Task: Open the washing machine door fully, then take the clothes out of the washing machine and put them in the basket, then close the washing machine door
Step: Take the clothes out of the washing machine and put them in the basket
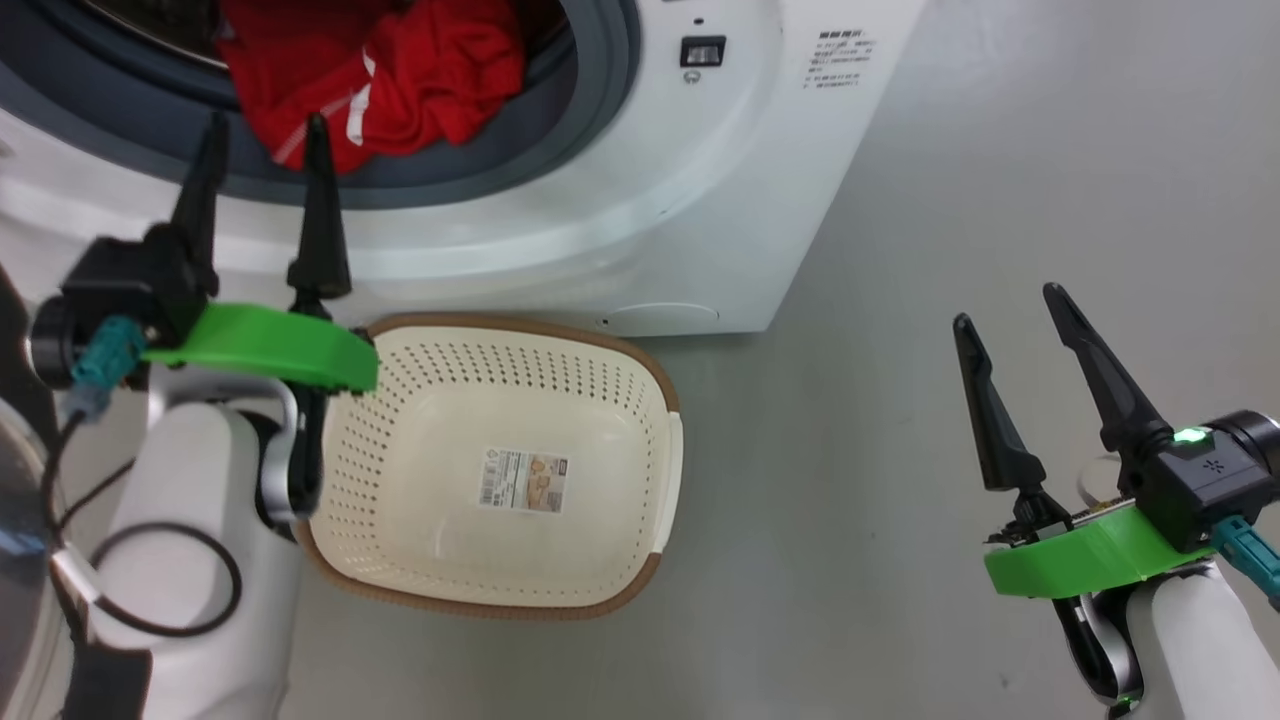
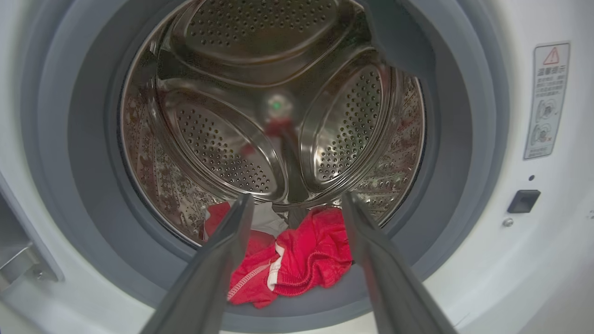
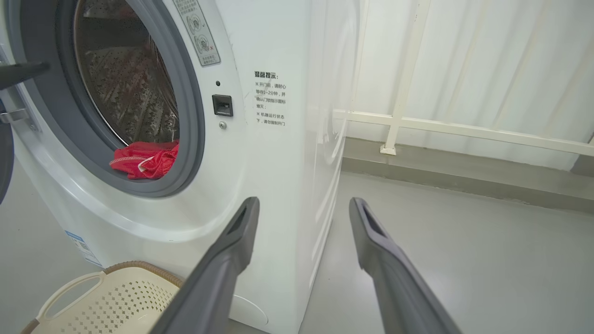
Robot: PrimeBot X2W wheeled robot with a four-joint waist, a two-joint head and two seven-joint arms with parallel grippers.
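Two grippers: my left gripper (image 1: 266,125) hung spread wide and empty just before the drum mouth; my right gripper (image 1: 1005,305), also spread and empty, hung over the floor, well to the right.
Basket: the basket (image 1: 520,325) held no clothes, on the floor against the front bottom edge of the washing machine (image 1: 650,200).
Door: the washing machine door (image 3: 3,162) stood swung aside; I judged that step done.
Clothes: the clothes (image 1: 400,80) lay heaped at the drum's front bottom edge, spilling onto the grey rubber ring (image 2: 464,139).
Left: unloading, then closing.

We see the white front-loading washing machine (image 1: 700,200) standing open, red clothes (image 2: 306,260) with white trim heaped at its drum's front lip, cream perforated basket (image 1: 560,380) upright on the floor just before it.
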